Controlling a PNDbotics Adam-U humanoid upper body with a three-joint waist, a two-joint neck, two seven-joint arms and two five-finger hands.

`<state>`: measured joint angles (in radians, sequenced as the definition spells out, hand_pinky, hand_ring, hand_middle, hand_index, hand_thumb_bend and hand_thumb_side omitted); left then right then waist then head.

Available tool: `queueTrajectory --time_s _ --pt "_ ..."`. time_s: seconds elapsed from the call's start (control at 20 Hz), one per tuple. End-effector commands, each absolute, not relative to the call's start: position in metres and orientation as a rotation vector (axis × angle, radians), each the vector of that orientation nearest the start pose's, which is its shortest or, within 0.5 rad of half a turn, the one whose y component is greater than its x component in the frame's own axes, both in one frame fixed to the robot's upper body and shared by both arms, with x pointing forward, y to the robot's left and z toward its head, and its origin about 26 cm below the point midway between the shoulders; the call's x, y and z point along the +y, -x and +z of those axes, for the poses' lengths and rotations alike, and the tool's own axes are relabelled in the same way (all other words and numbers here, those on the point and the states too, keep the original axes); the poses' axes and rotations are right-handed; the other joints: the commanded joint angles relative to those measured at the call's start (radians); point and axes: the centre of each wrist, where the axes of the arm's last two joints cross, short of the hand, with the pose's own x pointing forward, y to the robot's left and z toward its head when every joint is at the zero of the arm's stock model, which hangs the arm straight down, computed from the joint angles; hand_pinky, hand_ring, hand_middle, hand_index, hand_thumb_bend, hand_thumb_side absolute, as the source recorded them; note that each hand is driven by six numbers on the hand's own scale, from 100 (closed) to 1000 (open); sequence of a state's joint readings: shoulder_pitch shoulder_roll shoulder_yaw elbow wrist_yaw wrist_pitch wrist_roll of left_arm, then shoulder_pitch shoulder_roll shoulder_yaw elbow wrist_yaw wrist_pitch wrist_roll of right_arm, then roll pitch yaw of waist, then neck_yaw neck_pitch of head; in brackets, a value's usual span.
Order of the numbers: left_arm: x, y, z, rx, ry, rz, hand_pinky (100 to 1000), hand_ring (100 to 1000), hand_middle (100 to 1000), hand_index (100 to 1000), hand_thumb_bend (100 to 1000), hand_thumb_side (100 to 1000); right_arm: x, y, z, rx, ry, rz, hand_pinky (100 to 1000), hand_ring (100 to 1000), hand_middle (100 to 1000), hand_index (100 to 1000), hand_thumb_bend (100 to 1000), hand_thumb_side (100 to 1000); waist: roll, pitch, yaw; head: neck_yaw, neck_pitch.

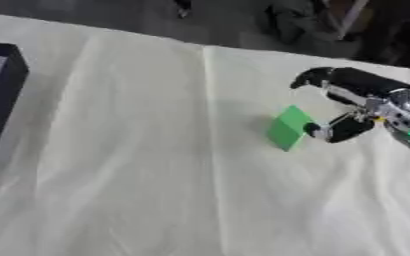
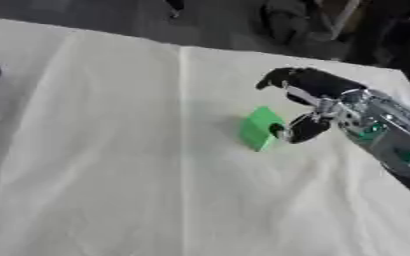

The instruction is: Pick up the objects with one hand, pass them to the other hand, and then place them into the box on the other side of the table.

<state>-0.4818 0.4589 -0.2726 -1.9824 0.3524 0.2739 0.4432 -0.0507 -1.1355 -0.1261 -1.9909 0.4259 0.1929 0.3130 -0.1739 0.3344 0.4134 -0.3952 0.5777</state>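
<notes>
A small green block [image 1: 287, 128] stands tilted on the white cloth, right of the middle. My right hand [image 1: 359, 94] comes in from the right edge and is held above the block. Its thumb [image 1: 335, 130] is above the block, not touching it. Its fingers [image 2: 283, 77] reach out above and behind the block, apart from it, so the hand is open above it. The dark box [image 1: 5, 82] lies at the left edge, far from the block. My left hand shows in neither view.
The white cloth [image 1: 156, 175] covers the table and has long creases running front to back. Dark floor and some clutter lie beyond the far edge. The table's right corner is close behind my right arm [image 2: 388, 137].
</notes>
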Motion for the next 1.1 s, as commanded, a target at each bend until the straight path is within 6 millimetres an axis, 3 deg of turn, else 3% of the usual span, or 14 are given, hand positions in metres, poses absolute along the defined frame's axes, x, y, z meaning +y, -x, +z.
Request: queueTrajectory --time_s 0.05,0.35,1.1 --pt "0.203 -0.303 0.234 -2.076 -0.017 -0.169 865 372 743 854 814 561 -0.387 -0.257 0.294 -1.27 1.147 1.368 993 981 922 918 387 100 0.002 -0.011 0.001 0.002 -0.004" --pt "0.203 -0.303 0.236 -2.073 -0.03 -0.173 865 369 737 850 801 556 -0.394 -0.254 0.286 -1.103 1.043 1.393 1000 1000 946 937 410 100 -0.01 0.003 0.018 -0.014 -0.017" --pt "0.199 -0.303 0.236 -2.07 -0.005 -0.172 867 365 727 840 797 552 -0.392 -0.255 0.276 -1.241 1.25 1.329 997 983 917 919 354 100 -0.005 0.014 0.031 -0.035 -0.025"
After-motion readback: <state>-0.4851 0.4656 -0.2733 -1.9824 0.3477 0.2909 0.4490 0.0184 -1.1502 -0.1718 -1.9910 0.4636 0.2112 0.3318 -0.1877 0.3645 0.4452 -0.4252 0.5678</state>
